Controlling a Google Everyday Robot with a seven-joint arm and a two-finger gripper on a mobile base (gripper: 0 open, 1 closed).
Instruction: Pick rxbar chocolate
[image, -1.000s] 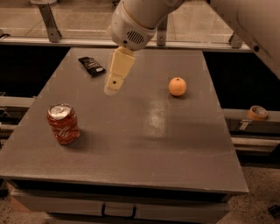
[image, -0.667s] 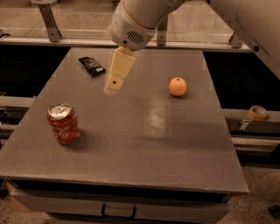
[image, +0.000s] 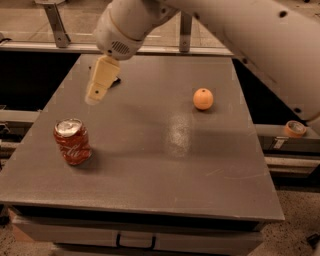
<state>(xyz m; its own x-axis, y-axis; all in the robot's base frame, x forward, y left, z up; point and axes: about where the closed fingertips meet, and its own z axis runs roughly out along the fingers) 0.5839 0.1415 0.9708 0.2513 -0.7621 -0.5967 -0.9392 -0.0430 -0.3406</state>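
The rxbar chocolate (image: 116, 80) lies at the far left of the grey table (image: 150, 165). Only a dark sliver of it shows, just right of my gripper. My gripper (image: 96, 95) hangs from the white arm and points down and to the left. It sits over the bar in this view and hides most of it. I cannot tell its height above the bar. A red soda can (image: 73, 141) stands upright at the front left. A round orange fruit (image: 203, 98) sits at the right.
A roll of tape (image: 294, 128) rests on a ledge beyond the table's right edge. A railing with metal posts (image: 54, 22) runs behind the table. The white arm spans the upper right of the view.
My gripper has moved left and now covers the black bar, which showed fully to its left before. The can and the orange have not moved.
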